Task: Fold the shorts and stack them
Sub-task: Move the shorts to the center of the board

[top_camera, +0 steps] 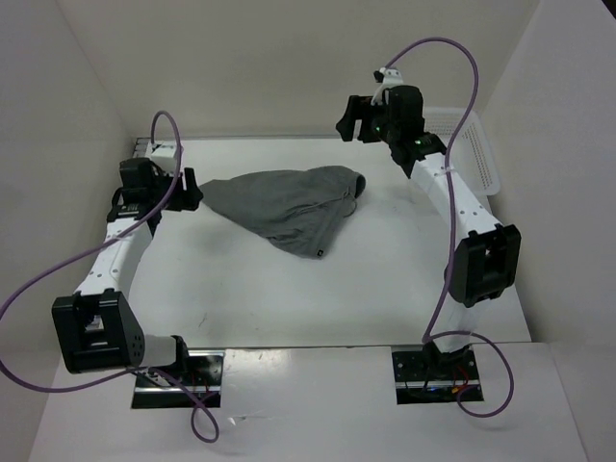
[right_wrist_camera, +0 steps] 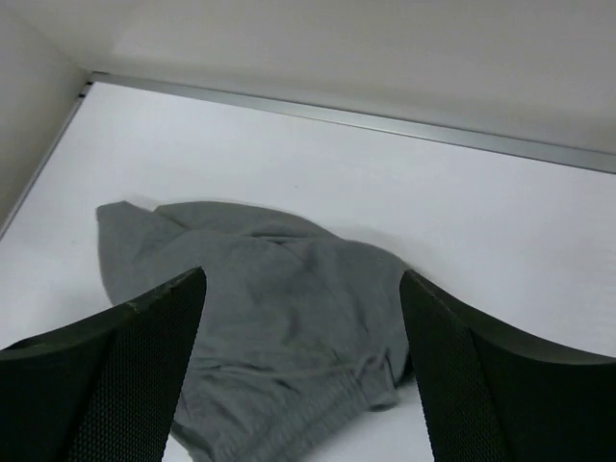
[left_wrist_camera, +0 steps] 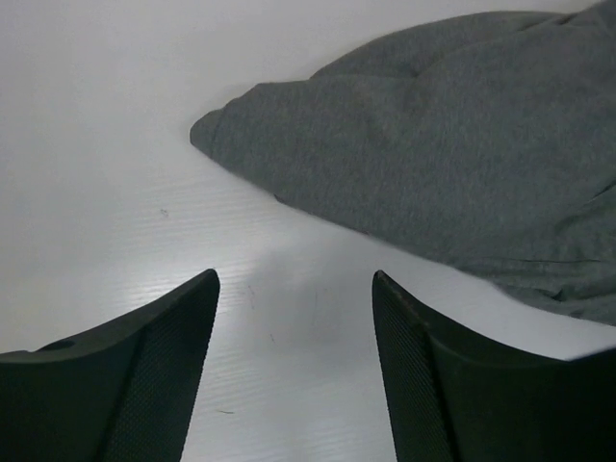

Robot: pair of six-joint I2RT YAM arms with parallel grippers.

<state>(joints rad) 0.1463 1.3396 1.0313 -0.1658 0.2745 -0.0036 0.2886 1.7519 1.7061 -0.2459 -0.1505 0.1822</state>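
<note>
shorts [top_camera: 284, 207] lie half-folded on bench [top_camera: 289, 298] | left pincer [left_wrist_camera: 294, 279], right pincer [right_wrist_camera: 300, 274] spread, empty | next likely: grip an edge, fold over

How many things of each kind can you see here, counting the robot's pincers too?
Shorts: 1
Basket: 1
Pincers: 2, the left pincer and the right pincer, both open
Total: 4

Overhead camera views the whole table [top_camera: 385, 289] from behind; left wrist camera sits close, right farther, all showing the shorts [top_camera: 284, 207].
</note>
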